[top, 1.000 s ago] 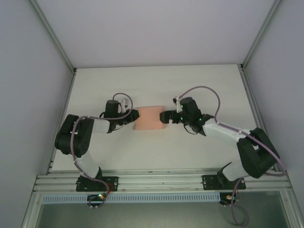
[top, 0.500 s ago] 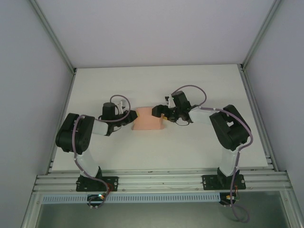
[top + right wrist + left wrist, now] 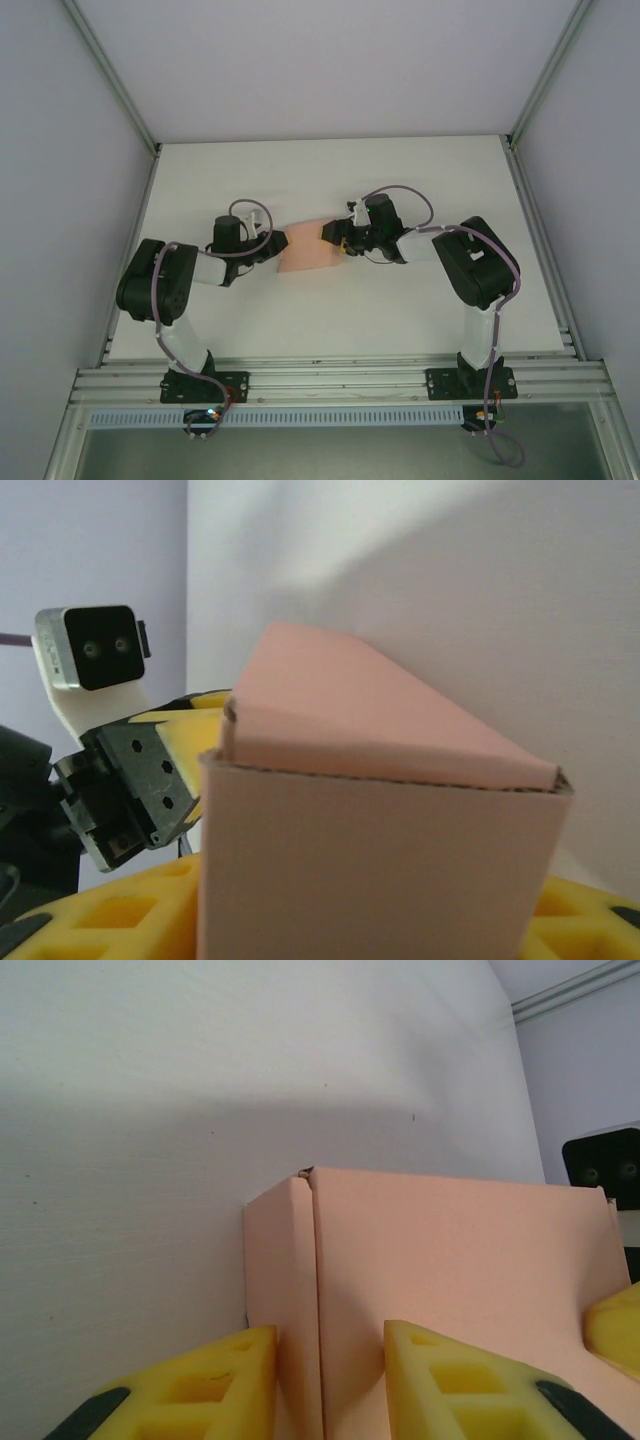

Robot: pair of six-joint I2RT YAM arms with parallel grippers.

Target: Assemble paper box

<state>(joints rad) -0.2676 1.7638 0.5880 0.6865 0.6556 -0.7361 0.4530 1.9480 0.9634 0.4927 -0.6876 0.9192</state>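
Observation:
The paper box (image 3: 305, 255) is a small closed salmon-pink box lying mid-table between both arms. My left gripper (image 3: 277, 246) is at its left end. In the left wrist view the yellow fingers (image 3: 200, 1385) straddle a folded edge of the box (image 3: 450, 1250), one on the narrow side panel, one on the wide face, both against the card. My right gripper (image 3: 335, 237) is at the right end. In the right wrist view the box (image 3: 380, 830) sits between that gripper's (image 3: 375, 925) jaws, with a yellow finger touching each side. Its top flap slopes away.
The white table (image 3: 420, 180) has free room behind and in front of the box. Grey walls and metal posts close it in on three sides, and a rail (image 3: 340, 380) carries the arm bases along the near edge. The left wrist camera (image 3: 95, 660) faces the right gripper.
The right arm has folded in and its gripper has come from wide open to about half closed around the box's right end. The box has shifted slightly left. The left arm has barely moved.

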